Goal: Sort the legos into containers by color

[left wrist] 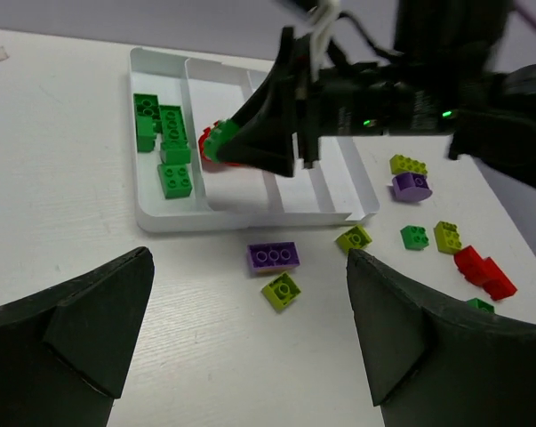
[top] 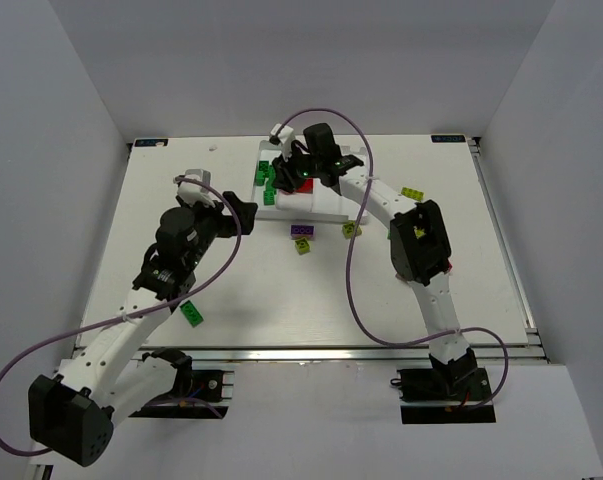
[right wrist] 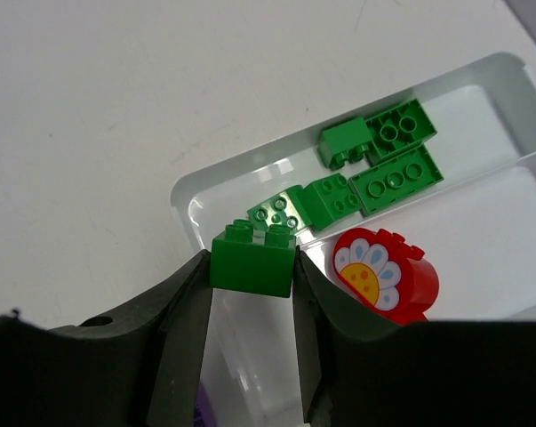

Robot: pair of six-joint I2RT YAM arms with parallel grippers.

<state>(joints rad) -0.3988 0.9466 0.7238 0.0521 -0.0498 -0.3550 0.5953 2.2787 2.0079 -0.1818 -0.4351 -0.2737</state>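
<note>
My right gripper point(right wrist: 250, 277) is shut on a small green brick point(right wrist: 252, 260), held above the near end of the white tray point(right wrist: 183, 191), over the divider between its first two compartments. Several green bricks point(right wrist: 383, 160) lie in the end compartment. A red flower brick point(right wrist: 383, 271) lies in the one beside it. My left gripper point(left wrist: 247, 258) hangs open and holds nothing, above the table just left of the tray point(left wrist: 250, 209). Ahead of its wide jaws lie a purple brick point(left wrist: 273, 256) and a yellow-green brick point(left wrist: 282, 290).
Loose bricks lie right of the tray: yellow-green point(left wrist: 354, 237), green point(left wrist: 414, 237), yellow-green point(left wrist: 446, 236), red point(left wrist: 484, 271), and a yellow-green one on a purple one point(left wrist: 411, 185). A green brick point(top: 192, 313) sits by the left arm, and a yellow-green one point(top: 412, 193) at far right.
</note>
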